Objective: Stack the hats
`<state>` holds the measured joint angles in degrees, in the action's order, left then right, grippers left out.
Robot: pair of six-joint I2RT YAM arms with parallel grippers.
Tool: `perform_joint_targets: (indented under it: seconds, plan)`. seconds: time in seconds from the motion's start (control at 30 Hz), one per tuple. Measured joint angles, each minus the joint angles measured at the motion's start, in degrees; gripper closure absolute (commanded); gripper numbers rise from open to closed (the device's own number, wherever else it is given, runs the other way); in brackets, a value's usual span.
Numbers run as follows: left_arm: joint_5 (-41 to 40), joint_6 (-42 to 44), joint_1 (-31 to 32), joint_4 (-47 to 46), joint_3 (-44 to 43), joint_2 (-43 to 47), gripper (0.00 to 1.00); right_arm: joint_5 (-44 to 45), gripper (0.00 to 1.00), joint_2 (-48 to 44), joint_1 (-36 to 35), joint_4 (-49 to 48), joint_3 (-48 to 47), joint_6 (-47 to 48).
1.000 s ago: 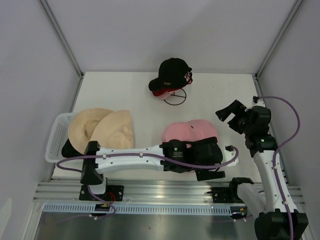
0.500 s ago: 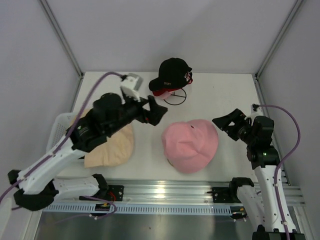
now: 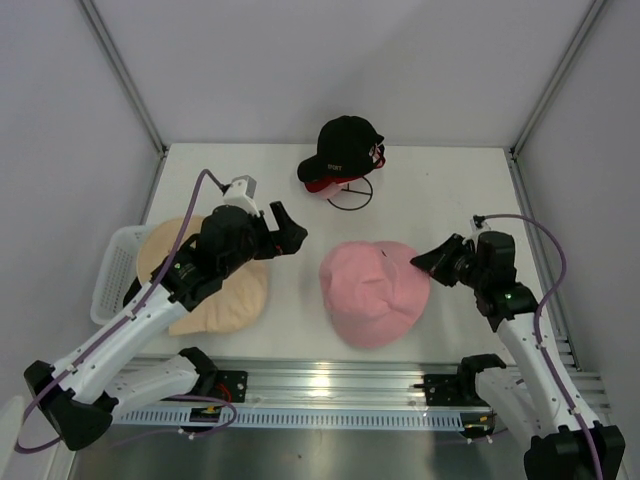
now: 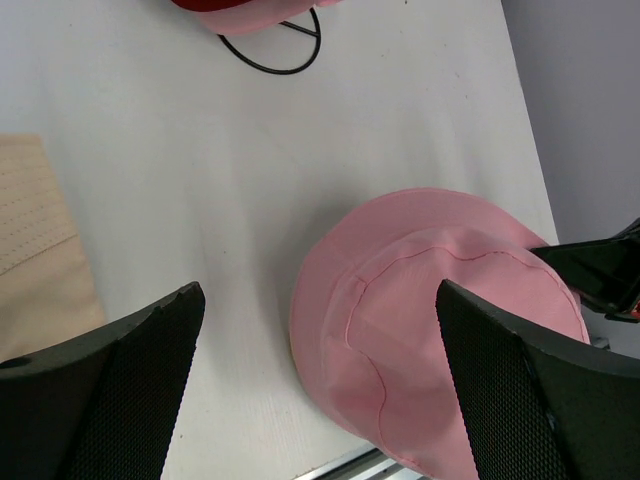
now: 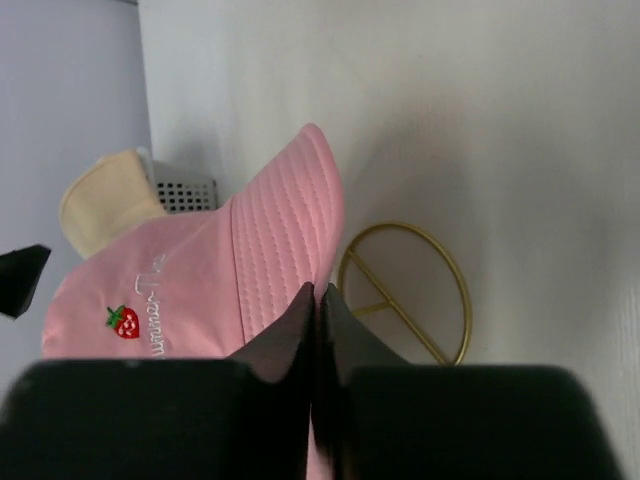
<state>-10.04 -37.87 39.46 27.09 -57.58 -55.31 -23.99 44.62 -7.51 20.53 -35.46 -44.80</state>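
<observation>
- on the white counter (image 3: 440, 190), near the middle, where is the pink soft cloth bucket hat (image 3: 372, 292)?
- it sits there on a wire stand, a bit to the right. it has a little red strawberry (image 5: 120, 320) and white letters sewn on its side.
- what is the right claw (image 3: 420, 259) doing?
- it is at the hat's right edge. its two fingers are pinched tight together, and the pink brim is caught between them.
- is something under the hat?
- yes, a thin gold wire hoop (image 5: 405, 293) lies on the counter. the brim hides part of it. it is just beside the right claw.
- and the left claw (image 3: 290, 235)?
- it is up in the air, over the bare counter between the two hats. its fingers are spread wide apart and it holds nothing.
- where is the other hat?
- the wide beige cloth hat (image 3: 225, 295) lies on the left side, well apart from the pink one. its left edge rests over a white plastic basket (image 3: 110, 275) at the counter's left edge. the left arm (image 3: 130, 322) crosses over it.
- what is at the back?
- a black baseball cap with red under its peak (image 3: 340, 148) sits on a thin black wire hoop stand (image 3: 352, 197). it is well apart from both claws.
</observation>
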Motion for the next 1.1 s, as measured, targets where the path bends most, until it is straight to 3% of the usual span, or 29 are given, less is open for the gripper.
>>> perform_joint_targets:
  seconds: [0.27, 0.47, 0.7, 0.87, 0.97, 1.1]
  plan:
    - [-0.22, -1.20, -2.43, -2.27, 1.33, 1.05, 0.00, 8.74, 1.00, 0.79, -1.03, -2.40, 6.64, 2.97]
    - [0.00, -1.31, -2.47, -2.51, 1.40, 1.03, 0.01, 10.56, 1.00, 0.59, -2.78, -12.00, 16.85, 1.77]
    - [2.01, -1.84, -2.49, -2.69, 2.80, 1.03, 0.01, 15.89, 1.00, -0.26, -9.01, -22.51, 20.06, 2.62]
    - [13.81, 0.92, -2.60, -6.99, 2.86, 0.55, 0.16, 18.10, 0.95, 0.07, -11.21, -28.50, 20.39, 3.72]
    - [22.03, 4.50, -1.66, -9.49, 2.91, 0.17, 0.17, 18.86, 0.95, 2.43, -11.74, -32.20, 20.20, 4.37]
    - [25.59, 9.62, 1.03, -9.16, 5.07, 1.84, 0.20, 19.45, 0.96, 8.96, -13.14, -37.40, 18.71, 4.28]
